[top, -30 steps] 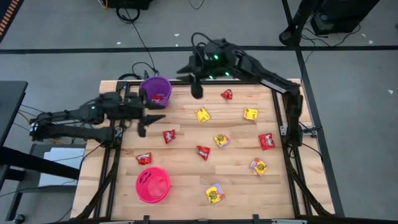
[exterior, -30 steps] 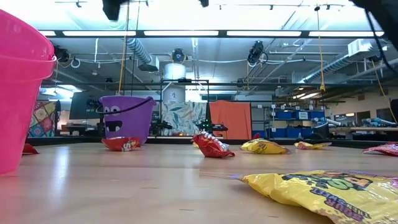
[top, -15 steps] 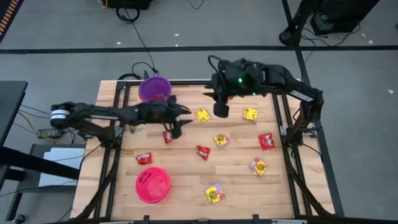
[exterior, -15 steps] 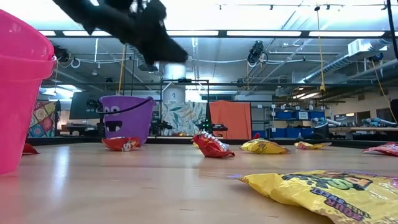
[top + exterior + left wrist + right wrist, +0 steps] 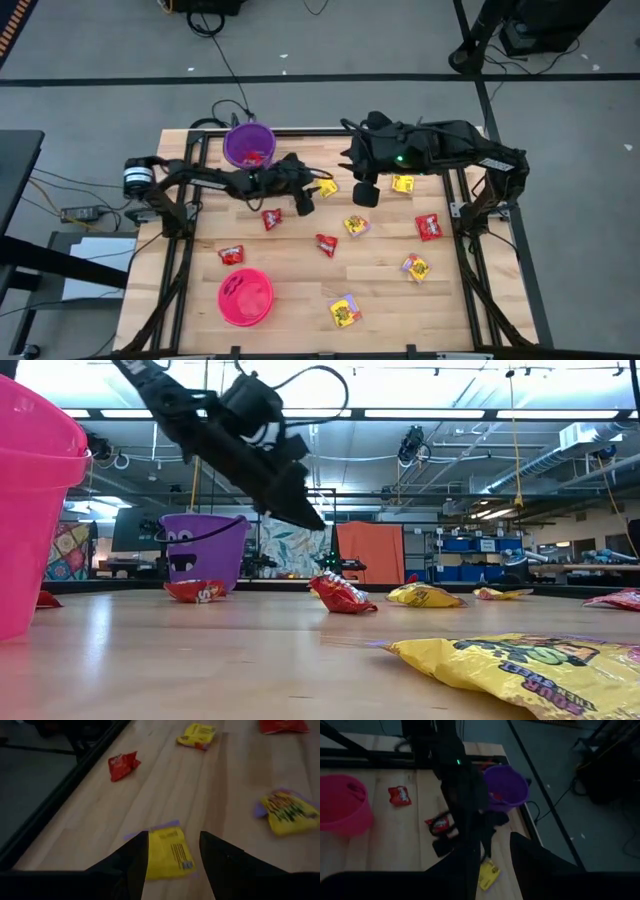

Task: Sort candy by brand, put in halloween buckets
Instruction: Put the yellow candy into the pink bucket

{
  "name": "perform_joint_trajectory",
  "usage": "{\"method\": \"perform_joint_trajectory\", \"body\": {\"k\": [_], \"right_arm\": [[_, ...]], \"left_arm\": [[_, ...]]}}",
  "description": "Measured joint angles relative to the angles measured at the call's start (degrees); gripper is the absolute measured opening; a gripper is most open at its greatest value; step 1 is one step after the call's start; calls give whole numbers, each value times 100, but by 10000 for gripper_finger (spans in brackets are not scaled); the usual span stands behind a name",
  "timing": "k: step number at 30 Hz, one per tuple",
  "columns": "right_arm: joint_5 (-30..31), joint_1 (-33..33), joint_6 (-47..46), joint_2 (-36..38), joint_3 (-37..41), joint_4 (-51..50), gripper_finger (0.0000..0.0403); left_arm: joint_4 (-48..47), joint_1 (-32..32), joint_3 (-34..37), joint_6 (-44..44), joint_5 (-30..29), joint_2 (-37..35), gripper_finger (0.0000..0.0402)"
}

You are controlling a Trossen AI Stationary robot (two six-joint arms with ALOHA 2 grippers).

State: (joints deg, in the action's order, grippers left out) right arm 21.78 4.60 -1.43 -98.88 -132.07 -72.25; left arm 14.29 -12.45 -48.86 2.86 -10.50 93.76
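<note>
Left end effector (image 5: 170, 857), fingers apart, comes down toward a flat yellow candy packet (image 5: 170, 852) on the wooden tabletop (image 5: 300, 275) (packet partly hidden overhead). Right end effector (image 5: 366, 193) hangs nearby, fingers apart, empty.

A dark arm (image 5: 215, 435) slants down above the purple bucket (image 5: 203, 549), which stands far back on the worktop (image 5: 200, 660). Just beside the bucket lies a red packet (image 5: 196, 592). Well nearer than the bucket are the pink bucket (image 5: 30, 510) and a yellow packet (image 5: 520, 670).
</note>
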Motion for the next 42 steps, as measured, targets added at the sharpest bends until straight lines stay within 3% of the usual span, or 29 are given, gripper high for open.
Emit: {"method": "perform_joint_trajectory", "body": {"k": [10, 21, 33, 42], "right_arm": [[320, 394, -144, 341, 0, -51, 118], [583, 710, -164, 519, -2, -83, 118], [583, 741, -177, 517, -2, -70, 118], [669, 741, -162, 515, -2, -61, 118]], "left_arm": [[-1690, -186, -1387, -47, -139, 1006, 183], [-1897, -613, -1477, -26, -349, 1471, 184], [-1782, -944, -1486, -350, 1027, 1494, 184], [-1677, -1008, -1484, -488, 1123, 1499, 184]]}}
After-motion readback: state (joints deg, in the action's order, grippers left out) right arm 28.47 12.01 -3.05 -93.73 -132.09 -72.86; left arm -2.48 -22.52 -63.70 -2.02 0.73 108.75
